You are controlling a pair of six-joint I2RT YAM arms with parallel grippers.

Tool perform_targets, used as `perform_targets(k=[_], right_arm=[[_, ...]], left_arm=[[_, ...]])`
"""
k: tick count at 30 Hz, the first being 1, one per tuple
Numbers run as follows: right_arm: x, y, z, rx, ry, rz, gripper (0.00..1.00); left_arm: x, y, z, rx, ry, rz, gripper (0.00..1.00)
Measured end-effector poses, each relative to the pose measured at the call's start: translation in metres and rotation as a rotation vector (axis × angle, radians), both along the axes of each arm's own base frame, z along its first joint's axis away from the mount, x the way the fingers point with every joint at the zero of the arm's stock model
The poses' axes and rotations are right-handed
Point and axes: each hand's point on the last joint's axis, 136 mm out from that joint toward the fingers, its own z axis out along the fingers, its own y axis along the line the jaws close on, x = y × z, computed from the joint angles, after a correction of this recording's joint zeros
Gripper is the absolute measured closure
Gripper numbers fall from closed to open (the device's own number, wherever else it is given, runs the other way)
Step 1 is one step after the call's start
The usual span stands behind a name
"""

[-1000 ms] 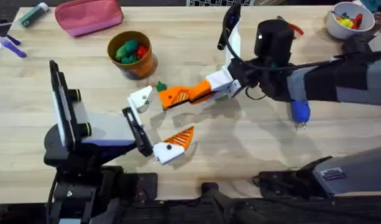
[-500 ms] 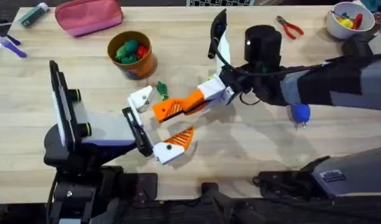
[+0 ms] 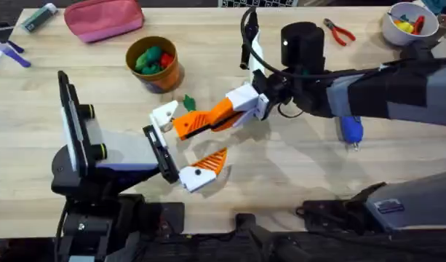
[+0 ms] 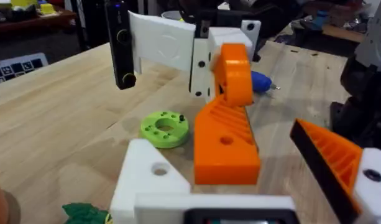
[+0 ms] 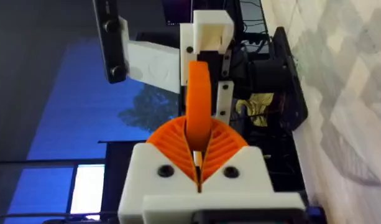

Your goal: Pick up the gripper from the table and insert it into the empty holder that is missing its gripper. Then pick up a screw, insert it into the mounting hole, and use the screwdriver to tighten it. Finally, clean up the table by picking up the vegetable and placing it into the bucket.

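Your right gripper [image 3: 221, 113] has reached across to the middle of the table. Its ribbed orange pads [image 5: 224, 146] are closed tight on the gripper [image 3: 190, 124], with no gap showing on either side of the piece in the right wrist view.

The gripper is a bright orange plastic wedge. It has fine ribs across its sloping face and one small round hole through its flat side, seen best from the left wrist [image 4: 224, 143]. It hangs clear of the tabletop, with its free end just beside the holder [image 3: 164, 114]. You cannot tell from these views whether the two touch, and the piece is not seated.

The holder is a plain white block with a round hole in its upper face [image 4: 154, 177]. It is one side of your left gripper [image 3: 185, 142]. The other side carries its own ribbed orange finger [image 3: 210, 161]. That left gripper stands wide open with nothing in it.

The vegetable [image 3: 188, 102], small and dark green, lies on the wood between the holder and the bucket [image 3: 170, 73]. The bucket is orange-brown and already has green and red toy vegetables inside.

The blue screwdriver [image 3: 351, 131] lies on the table on the near side of the right arm's forearm. A lime-green ring disc [image 4: 165, 129] sits flat on the table behind the holder.

A printed card [image 4: 16, 67] at the table's edge carries marks too small to read.
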Motion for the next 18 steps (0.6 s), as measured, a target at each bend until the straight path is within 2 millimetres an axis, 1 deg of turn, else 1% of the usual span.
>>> perform_targets(k=[7,12,18], right_arm=[[0.003,0.001,-0.003,0.003,-0.025,-0.015,0.989],[0.006,0.003,-0.014,-0.005,-0.027,-0.025,0.989],[0.009,0.004,-0.017,-0.002,-0.057,-0.042,0.989]], left_arm=[[0.000,0.000,0.000,0.000,0.000,0.000,0.016],[0.000,0.000,0.000,0.000,0.000,0.000,0.016],[0.000,0.000,0.000,0.000,0.000,0.000,0.015]])
